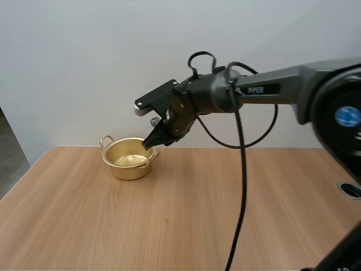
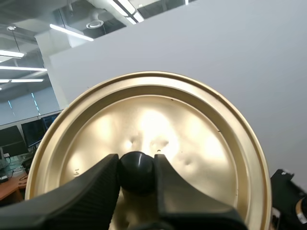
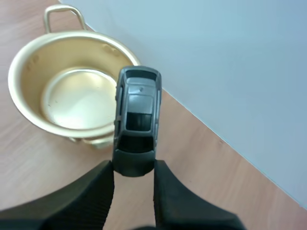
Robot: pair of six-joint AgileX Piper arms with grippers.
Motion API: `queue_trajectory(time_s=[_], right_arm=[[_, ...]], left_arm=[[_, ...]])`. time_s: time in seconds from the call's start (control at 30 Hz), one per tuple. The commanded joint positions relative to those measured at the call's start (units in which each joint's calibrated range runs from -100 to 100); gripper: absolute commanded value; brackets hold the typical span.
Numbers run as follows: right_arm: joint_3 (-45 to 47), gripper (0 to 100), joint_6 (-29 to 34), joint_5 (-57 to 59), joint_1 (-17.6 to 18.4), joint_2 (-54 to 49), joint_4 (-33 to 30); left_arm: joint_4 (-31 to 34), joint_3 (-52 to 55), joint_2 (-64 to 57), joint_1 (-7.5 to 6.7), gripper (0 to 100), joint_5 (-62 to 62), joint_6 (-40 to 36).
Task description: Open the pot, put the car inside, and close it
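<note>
An open gold pot (image 1: pixel 128 158) with two handles stands on the wooden table (image 1: pixel 169 220), nothing inside it (image 3: pixel 76 98). My right gripper (image 1: pixel 152 141) hovers at the pot's right rim, shut on a small dark grey toy car (image 3: pixel 136 120) that sticks out past the fingertips, just beside and above the rim. My left gripper (image 2: pixel 136 172) is shut on the black knob (image 2: pixel 136 168) of the gold lid (image 2: pixel 148 148), which is held up in the air with its top face toward the camera.
A pale wall runs close behind the pot. A round grommet hole (image 1: pixel 351 189) sits at the table's right edge. Bare wooden tabletop stretches in front of the pot.
</note>
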Motion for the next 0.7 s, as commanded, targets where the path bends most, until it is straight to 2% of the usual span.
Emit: queue_trajectory(time_s=[0.0, 0.2, 0.3, 0.53, 0.67], right_arm=[[-7.7, 0, 0.0, -0.1, 0.7, 8.4, -0.1], [-20.8, 0, -0.1, -0.2, 0.8, 20.9, 0.1], [-26.0, 0, -0.2, -0.2, 0.8, 26.0, 2.2], [-34.3, 0, -3.8, 0.3, 1.2, 36.5, 9.5], [-37.2, 0, -4.1, 3.1, 1.3, 40.6, 11.1]], left_arm=[[-0.1, -0.8, -0.1, 0.02, 0, 0.0, -0.7], [-0.6, -1.5, -0.1, 1.21, 0, 0.0, -0.7], [-2.4, -1.5, -0.1, 1.79, 0, 0.0, -0.7], [-3.6, -1.5, -0.1, 1.79, 0, 0.0, -0.7], [-3.7, -1.5, 0.2, 1.79, 0, 0.0, -0.2]])
